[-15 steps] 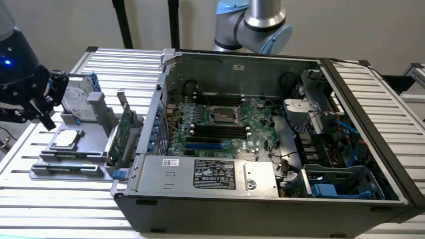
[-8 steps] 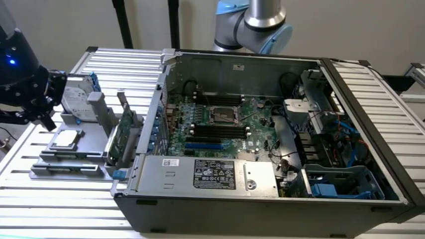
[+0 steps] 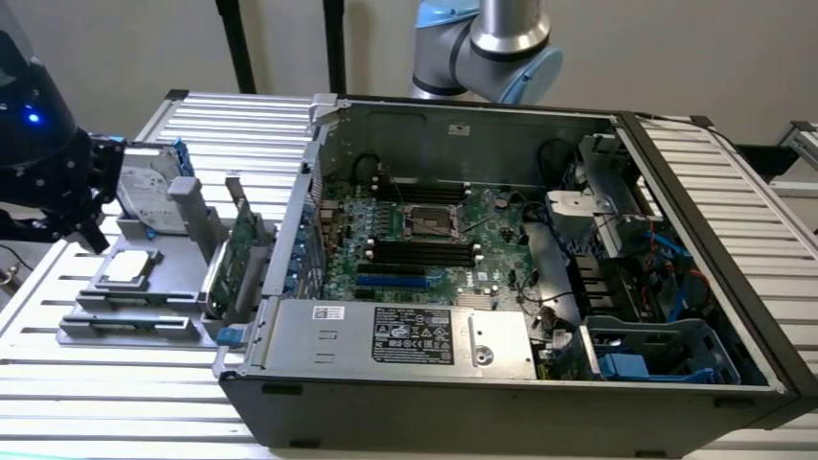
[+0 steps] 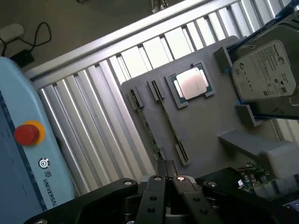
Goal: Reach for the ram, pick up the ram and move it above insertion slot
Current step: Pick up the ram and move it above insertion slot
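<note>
My gripper (image 3: 90, 235) hangs over the near part of the grey parts tray (image 3: 141, 331), at the exterior view's left. In the wrist view its black fingertips (image 4: 156, 186) are pressed together, so the gripper (image 4: 166, 179) is shut. A thin dark-green strip, which I take for the ram (image 4: 150, 133) standing on edge, runs between two end holders of the tray (image 4: 205, 130) below the fingertips. They do not touch it. The black memory slots (image 3: 416, 252) lie on the motherboard inside the open computer case (image 3: 715, 240).
The tray also holds a hard drive (image 3: 147, 192) (image 4: 264, 70), a processor chip (image 3: 128, 268) (image 4: 191, 85) and a green expansion card (image 3: 239, 254). Everything rests on a slatted metal table (image 3: 115, 402). A blue pendant with a red button (image 4: 27, 134) lies beside the tray.
</note>
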Available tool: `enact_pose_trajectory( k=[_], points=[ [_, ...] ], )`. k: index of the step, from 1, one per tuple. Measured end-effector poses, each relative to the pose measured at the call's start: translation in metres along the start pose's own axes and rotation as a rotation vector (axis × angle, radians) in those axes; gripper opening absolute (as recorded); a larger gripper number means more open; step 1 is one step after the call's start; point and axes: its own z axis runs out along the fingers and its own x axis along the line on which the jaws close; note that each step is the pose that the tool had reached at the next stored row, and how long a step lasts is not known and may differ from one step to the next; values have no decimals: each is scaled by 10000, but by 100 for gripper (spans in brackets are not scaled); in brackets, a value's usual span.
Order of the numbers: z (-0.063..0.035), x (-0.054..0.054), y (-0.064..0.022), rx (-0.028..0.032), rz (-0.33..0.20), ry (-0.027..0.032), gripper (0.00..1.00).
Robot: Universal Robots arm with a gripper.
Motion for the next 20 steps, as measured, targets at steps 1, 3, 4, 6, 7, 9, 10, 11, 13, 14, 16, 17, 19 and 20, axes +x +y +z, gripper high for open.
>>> enact_pose_trajectory(
  k=[1,3,4,6,7,9,10,11,13,14,16,17,19,20],
  points=[
    [3,0,0,1,-180,7,11],
    [8,0,0,4,-540,20,11],
    [11,0,0,5,-724,27,11],
    [17,0,0,7,-1085,40,11],
    [21,0,-1,9,-1274,47,11],
    [27,0,-1,11,-1633,60,11],
    [30,0,-1,12,-1819,67,11],
    [32,0,-1,13,-1999,75,11],
    [35,1,1,15,-2353,88,11],
    [38,3,8,18,-2483,90,11],
    [41,15,36,18,-2584,95,11],
    [42,19,47,18,-2591,96,11],
    [42,24,57,18,-2592,97,11],
    [42,24,58,18,-2594,96,11]
  ],
)
